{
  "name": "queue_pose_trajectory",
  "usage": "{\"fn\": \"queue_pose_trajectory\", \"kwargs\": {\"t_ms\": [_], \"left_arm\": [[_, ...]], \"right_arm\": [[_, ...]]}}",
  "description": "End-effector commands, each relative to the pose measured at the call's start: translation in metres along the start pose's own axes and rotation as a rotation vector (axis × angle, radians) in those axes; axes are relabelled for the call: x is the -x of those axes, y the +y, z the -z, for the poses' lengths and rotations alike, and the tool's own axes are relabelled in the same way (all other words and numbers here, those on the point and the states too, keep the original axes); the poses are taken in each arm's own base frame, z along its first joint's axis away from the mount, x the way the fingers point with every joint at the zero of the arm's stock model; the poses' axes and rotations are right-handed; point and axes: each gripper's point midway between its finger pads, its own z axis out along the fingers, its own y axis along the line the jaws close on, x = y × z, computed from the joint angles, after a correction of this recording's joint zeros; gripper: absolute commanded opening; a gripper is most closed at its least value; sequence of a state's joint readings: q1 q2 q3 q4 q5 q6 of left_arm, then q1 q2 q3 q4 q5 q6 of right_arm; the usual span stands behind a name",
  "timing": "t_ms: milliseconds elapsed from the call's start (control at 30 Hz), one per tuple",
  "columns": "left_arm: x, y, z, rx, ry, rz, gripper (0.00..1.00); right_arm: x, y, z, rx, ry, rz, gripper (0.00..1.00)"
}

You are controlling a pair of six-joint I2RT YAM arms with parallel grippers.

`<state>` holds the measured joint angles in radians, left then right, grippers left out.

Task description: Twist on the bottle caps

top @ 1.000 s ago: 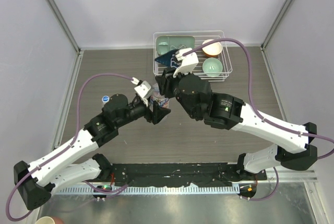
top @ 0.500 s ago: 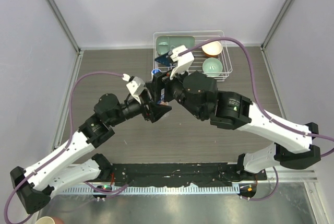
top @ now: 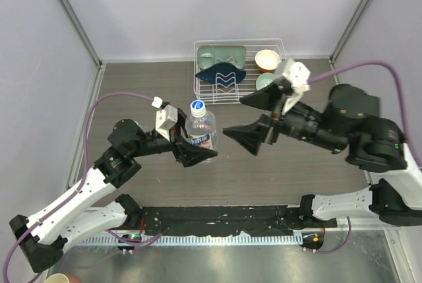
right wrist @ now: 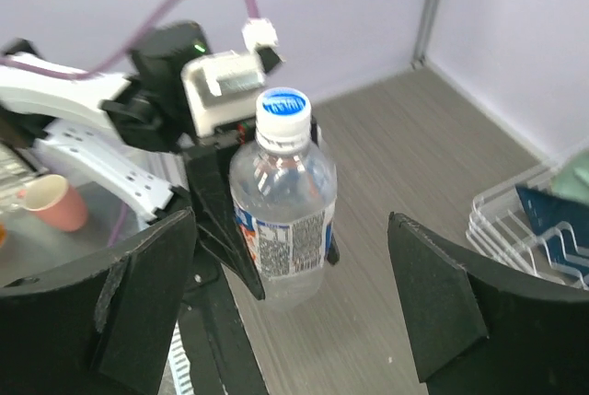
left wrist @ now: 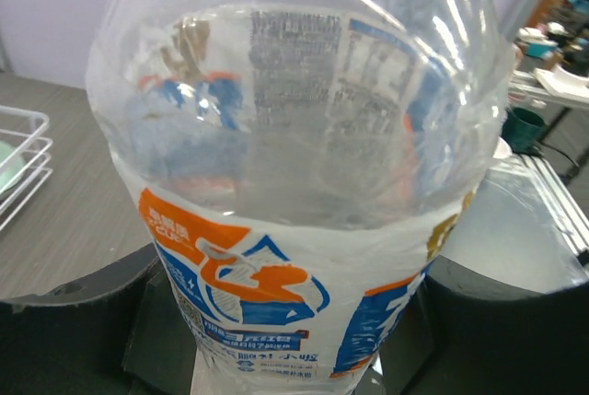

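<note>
From here, the left arm point(top: 79, 194) rises from its base, bends at the elbow and points rightward. The left claw point(top: 191, 146) is clamped low on either side of the labelled bottle point(top: 202, 128). The right arm point(top: 343, 128) stretches leftward. The right claw point(top: 249, 119) is spread wide and empty, facing the other, apart from it.

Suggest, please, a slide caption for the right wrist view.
Open right gripper faces the labelled bottle, cap on, held upright by the left gripper.
</note>
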<state>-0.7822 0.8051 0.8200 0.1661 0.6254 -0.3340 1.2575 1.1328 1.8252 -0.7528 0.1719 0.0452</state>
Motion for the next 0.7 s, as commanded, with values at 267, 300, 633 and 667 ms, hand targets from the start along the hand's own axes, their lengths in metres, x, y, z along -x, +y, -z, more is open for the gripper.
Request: {"fn": "queue_pose_trajectory", "kwargs": {"t_ms": [267,300,633,667], "left_arm": [[0.003,-0.075,0.014,-0.474,0.077,-0.108,0.0],[0.003,-0.074,0.012,-0.476,0.08,-0.109,0.0],[-0.002,-0.082,0.015,-0.553,0.112,-0.119,0.0],[-0.002,-0.082,0.015,-0.552,0.11,-0.122,0.0]], "right_arm": [[0.057,0.061,0.009,0.408,-0.12,0.145,0.88],[0.058,0.052,0.002,0.396,-0.113,0.14,0.88],[0.055,0.059,-0.009,0.67,-0.059,0.08,0.85],[0.051,0.06,-0.009,0.682,-0.049,0.077,0.84]]}}
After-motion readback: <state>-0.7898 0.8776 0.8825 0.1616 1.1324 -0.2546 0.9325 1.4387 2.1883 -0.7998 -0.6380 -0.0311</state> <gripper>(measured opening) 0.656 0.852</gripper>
